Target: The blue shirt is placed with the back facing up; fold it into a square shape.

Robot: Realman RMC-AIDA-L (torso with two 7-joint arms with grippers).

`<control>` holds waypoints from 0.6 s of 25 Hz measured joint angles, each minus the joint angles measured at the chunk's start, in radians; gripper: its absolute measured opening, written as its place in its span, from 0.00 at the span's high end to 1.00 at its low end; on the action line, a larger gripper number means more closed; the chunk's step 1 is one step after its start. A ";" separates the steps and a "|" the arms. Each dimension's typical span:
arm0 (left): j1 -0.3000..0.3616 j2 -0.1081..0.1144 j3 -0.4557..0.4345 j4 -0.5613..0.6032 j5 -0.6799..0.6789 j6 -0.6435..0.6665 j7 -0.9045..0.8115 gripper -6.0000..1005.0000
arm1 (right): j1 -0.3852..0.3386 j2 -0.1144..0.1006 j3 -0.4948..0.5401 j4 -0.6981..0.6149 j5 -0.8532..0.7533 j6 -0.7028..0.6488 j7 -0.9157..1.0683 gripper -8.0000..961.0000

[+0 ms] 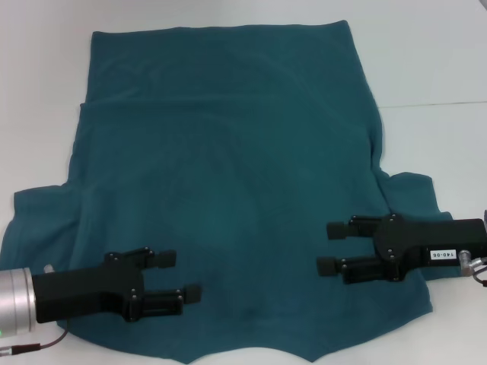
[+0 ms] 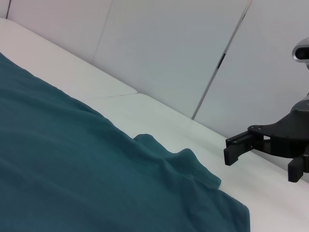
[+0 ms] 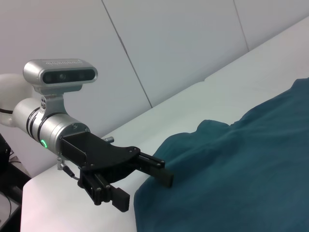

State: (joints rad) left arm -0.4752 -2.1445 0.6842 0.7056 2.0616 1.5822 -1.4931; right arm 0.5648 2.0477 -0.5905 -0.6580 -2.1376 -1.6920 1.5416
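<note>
White table (image 1: 426, 46), pale panelled wall (image 2: 169, 53)

"What did the left gripper (image 1: 183, 276) look like?"

"Matte black, blocky fingers with visible screws, on a silver wrist cuff (image 3: 54, 129) with a green light, a silver camera (image 3: 61, 74) above."

"And the right gripper (image 1: 329, 247)?"

"Black too, with a white label (image 1: 441, 255) at three o'clock."

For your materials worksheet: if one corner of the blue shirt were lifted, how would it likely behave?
The blue shirt would probably droop limply: it lies flat with soft creases. Its rumpled sleeve suggests it bunches rather than slides stiffly when pushed. It likely won't roll or tip.
</note>
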 joint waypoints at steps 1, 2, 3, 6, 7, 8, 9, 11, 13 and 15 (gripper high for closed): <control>0.000 0.000 0.000 0.000 0.000 0.000 0.000 0.11 | 0.000 0.000 0.000 0.000 0.000 0.000 0.000 0.05; 0.000 0.000 0.000 0.000 0.000 0.000 0.000 0.11 | 0.000 0.000 0.000 0.000 0.000 0.000 0.000 0.05; 0.000 0.000 0.000 0.000 0.000 0.001 0.000 0.11 | -0.001 0.000 0.000 0.000 0.000 0.000 0.000 0.05; 0.000 0.000 0.000 0.000 0.000 0.002 0.000 0.11 | -0.002 0.000 0.000 0.000 0.001 0.000 0.000 0.05; 0.000 0.000 0.000 0.000 0.000 0.002 0.000 0.12 | -0.002 0.000 0.000 0.000 0.001 0.000 0.000 0.05; 0.000 0.000 0.000 0.000 0.000 0.002 0.000 0.12 | -0.002 0.000 0.000 0.000 0.001 0.000 0.000 0.05; 0.000 0.000 0.000 0.000 0.000 0.002 0.000 0.12 | -0.002 0.000 0.000 0.000 0.001 0.000 0.000 0.05; 0.000 0.000 0.000 0.000 0.000 0.002 0.000 0.12 | -0.002 0.000 0.000 0.000 0.001 0.000 -0.001 0.05; 0.000 0.000 0.000 0.000 0.000 0.002 -0.001 0.12 | -0.002 0.000 0.000 0.000 0.001 0.000 -0.001 0.05; 0.000 0.000 -0.002 0.000 0.000 -0.001 -0.002 0.13 | -0.002 0.000 0.002 0.000 0.001 0.000 -0.002 0.05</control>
State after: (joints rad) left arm -0.4755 -2.1445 0.6817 0.7055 2.0615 1.5816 -1.4948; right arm 0.5629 2.0477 -0.5888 -0.6580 -2.1367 -1.6920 1.5397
